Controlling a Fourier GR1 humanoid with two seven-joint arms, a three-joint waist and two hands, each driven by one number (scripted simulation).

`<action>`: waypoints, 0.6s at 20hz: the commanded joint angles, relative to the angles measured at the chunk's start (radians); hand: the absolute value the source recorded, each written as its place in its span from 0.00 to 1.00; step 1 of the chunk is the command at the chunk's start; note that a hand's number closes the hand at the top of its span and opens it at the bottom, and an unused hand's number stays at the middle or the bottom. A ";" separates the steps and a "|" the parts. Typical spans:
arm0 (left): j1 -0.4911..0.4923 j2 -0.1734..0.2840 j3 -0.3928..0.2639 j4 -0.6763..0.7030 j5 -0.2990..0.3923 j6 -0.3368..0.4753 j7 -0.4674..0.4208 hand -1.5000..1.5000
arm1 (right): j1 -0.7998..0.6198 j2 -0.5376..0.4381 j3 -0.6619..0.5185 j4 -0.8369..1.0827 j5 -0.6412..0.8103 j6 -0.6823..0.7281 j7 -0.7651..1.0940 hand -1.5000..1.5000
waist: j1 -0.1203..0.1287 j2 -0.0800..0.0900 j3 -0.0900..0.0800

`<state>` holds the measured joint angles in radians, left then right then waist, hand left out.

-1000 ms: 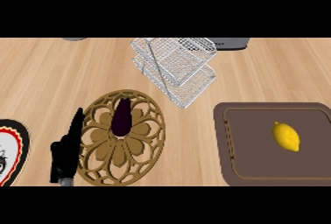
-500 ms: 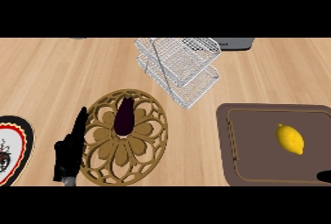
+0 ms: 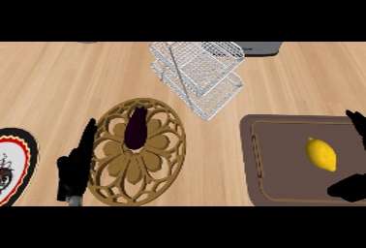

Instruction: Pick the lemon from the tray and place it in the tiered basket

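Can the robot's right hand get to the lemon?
Probably yes. The right hand is open at the brown tray's edge, beside the lemon, and nothing lies between them.

Right robot hand (image 3: 349,188) and tray (image 3: 251,160), both cut off at right edge

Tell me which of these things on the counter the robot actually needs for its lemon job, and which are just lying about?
Needed for the job:
lemon
brown tray under it
wire tiered basket
right hand, beside the lemon

Just lying about:
wooden trivet
dark eggplant on the trivet
patterned plate at the left edge
left hand, resting beside the trivet
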<state>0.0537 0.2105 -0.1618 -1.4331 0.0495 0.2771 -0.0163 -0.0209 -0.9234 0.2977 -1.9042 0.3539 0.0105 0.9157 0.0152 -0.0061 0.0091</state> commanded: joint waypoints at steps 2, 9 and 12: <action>-0.006 -0.072 -0.033 0.091 -0.025 0.023 0.014 0.50 | -0.100 0.117 0.059 0.093 0.046 0.054 0.027 0.00 | -0.004 0.010 -0.009; 0.045 -0.034 -0.008 0.043 -0.020 -0.012 0.020 0.50 | -0.139 0.107 0.036 0.145 0.031 0.211 0.091 0.00 | -0.006 0.008 -0.010; -0.022 0.003 0.062 0.082 0.033 -0.067 0.029 0.50 | -0.136 0.175 0.085 0.123 0.063 0.216 0.170 0.00 | -0.013 0.008 -0.010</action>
<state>0.0588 0.1957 -0.1456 -1.4393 0.0301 0.2709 -0.0072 -0.1380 -0.7965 0.3568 -1.7856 0.4010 0.1731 0.9939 0.0092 -0.0072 0.0091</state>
